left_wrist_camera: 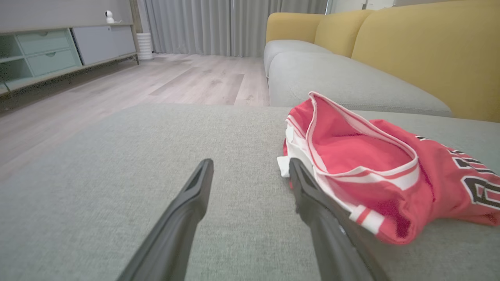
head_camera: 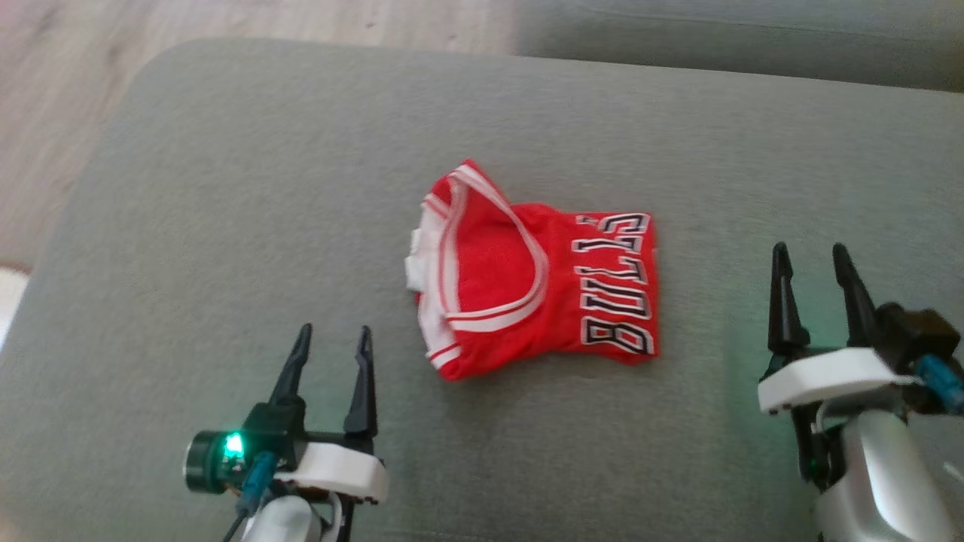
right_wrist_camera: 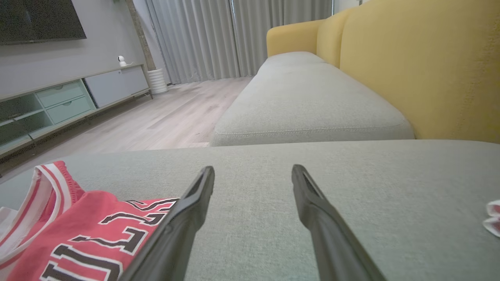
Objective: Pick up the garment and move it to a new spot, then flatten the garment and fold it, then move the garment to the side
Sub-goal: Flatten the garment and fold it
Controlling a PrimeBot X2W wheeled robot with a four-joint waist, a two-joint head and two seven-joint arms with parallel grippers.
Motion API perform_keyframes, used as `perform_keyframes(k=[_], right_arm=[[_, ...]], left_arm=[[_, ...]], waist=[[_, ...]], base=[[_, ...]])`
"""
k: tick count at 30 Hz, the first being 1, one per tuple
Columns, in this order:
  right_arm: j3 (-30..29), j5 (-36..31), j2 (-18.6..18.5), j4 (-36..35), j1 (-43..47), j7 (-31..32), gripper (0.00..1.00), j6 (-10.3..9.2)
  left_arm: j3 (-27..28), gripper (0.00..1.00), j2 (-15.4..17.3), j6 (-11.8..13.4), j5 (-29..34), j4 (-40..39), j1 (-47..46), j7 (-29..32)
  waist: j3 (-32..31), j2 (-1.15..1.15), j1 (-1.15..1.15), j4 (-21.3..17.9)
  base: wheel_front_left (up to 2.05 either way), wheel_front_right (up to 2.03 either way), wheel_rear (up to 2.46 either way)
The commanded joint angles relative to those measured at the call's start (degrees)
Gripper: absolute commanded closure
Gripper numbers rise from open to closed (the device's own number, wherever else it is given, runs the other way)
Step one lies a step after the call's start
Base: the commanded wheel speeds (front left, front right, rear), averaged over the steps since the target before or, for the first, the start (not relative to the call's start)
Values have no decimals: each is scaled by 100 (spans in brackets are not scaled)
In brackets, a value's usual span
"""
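One grey cushion (head_camera: 226, 226) carries everything, and the red garment (head_camera: 527, 286) lies bunched near its middle, with the lettering toward the right edge. Nearer the robot's edge, the left gripper (head_camera: 335, 329) and the right gripper (head_camera: 809, 248) flank the cloth, each empty with fingers spread apart.

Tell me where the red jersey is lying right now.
In the head view the red jersey lies near the middle of the grey cushion, between the open left gripper and the open right gripper, touching neither.
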Motion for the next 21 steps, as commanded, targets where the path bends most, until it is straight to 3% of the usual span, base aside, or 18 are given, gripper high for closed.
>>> perform_keyframes(k=[1, 10, 21], right_arm=[[136, -33, 42, -196, 6, -63, 0, 20], [463, -77, 44, -225, 609, -63, 0, 20], [561, 83, 44, -255, 837, -63, 0, 20]], left_arm=[[245, 0, 25, 36, 58, -145, -105, -55], [678, 0, 25, 88, 360, -125, 433, -55], [858, 0, 25, 65, 522, -265, 753, -55]], waist=[[-126, 0, 0, -236], [-536, 0, 0, -691], [-652, 0, 0, -814]], base=[[0, 0, 0], [0, 0, 0], [0, 0, 0]])
